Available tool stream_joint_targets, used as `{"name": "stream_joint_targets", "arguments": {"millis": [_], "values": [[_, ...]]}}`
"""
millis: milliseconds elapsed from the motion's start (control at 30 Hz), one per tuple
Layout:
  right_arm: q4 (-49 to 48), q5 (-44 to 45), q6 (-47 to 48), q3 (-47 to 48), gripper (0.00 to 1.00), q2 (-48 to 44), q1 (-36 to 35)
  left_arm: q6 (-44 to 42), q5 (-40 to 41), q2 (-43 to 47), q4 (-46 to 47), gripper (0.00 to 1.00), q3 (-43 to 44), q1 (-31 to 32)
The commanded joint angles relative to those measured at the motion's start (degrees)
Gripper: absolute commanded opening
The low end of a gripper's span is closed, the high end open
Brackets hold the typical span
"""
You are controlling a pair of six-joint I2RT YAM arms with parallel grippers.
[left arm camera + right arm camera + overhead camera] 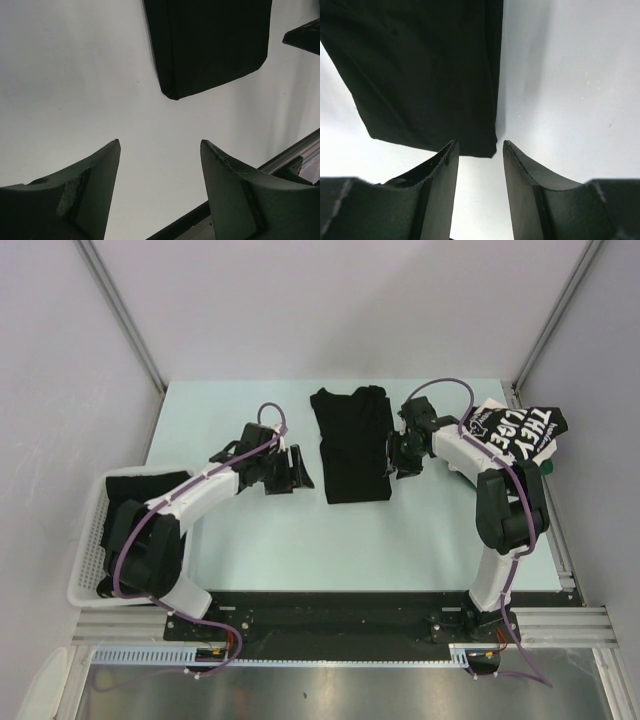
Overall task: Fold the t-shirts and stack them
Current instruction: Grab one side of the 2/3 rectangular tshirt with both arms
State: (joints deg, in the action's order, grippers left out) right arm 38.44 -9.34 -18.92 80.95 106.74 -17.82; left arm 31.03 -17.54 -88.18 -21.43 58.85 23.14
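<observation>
On the worktop [262, 540] between our tools we saw a folded black t-shirt [350, 445]; left tool [160, 144] and right tool [480, 144] both stood spread apart, empty.

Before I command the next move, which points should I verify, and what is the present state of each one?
1. Left end effector empty, jaws apart: ok.
2. Right end effector pinching no cloth, jaws apart: ok.
3. Folded black t-shirt lying flat on the table, between the two end effectors: ok.
4. Lettered t-shirt stacked with the black one: not ok, they lie apart; it sits at the table's right edge.
5. Basket emptied: not ok, dark cloth is inside.
6. How many shirts the basket holds: cannot tell.
</observation>
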Motion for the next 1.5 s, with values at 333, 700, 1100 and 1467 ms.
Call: {"name": "stream_joint_targets", "arguments": {"millis": [333,700,1100,1467], "values": [[-4.24,-2.52,-2.79,-5.97,0.45,0.66,0.16,-0.53,-1.62,0.03,-0.1,0.71,3.2,0.42],[-7.4,-4.19,-3.32,-9.14,0.46,2.16,0.16,-0.53,-0.83,1.34,-0.89,0.71,2.94,0.95],[-10.75,-6.91,-4.55,-11.16,0.44,4.35,-0.11,0.61,0.14,3.36,-0.45,0.72,0.92,1.39],[-10.31,-7.97,-5.34,-11.07,0.02,4.8,-0.63,1.05,0.93,3.46,1.03,0.72,-0.75,1.56]]}}
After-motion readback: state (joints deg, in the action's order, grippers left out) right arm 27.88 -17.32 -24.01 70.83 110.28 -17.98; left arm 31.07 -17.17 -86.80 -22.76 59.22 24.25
